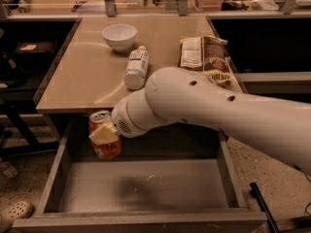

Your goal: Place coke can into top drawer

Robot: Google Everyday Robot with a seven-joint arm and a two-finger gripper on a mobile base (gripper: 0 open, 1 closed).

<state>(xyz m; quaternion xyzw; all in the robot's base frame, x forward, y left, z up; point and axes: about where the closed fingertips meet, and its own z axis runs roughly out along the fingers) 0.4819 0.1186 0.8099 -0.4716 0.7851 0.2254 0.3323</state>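
The gripper (104, 135) is clamped on the coke can (109, 150), with one pale yellowish finger pad (103, 133) pressed flat across the can's near side just below its silver top. The can stands upright in this grip, inside the open top drawer (160, 188), at the drawer's back left corner. Whether its base touches the drawer's floor cannot be told. Below and in front of the gripper stretches the drawer's scuffed grey bottom, and a dark shadow falls on it just in front of and to the right of the can. The thick white arm (218, 110) runs away from the gripper to the right, crossing over the drawer's back edge. Just behind and above the gripper is the front edge of the tan table (73, 76). Farther behind it on the tabletop a white plastic bottle (136, 68) lies on its side, and beyond that sits a white bowl (119, 36). Behind and to the right of the gripper, partly hidden by the arm, lies a snack bag (204, 55).
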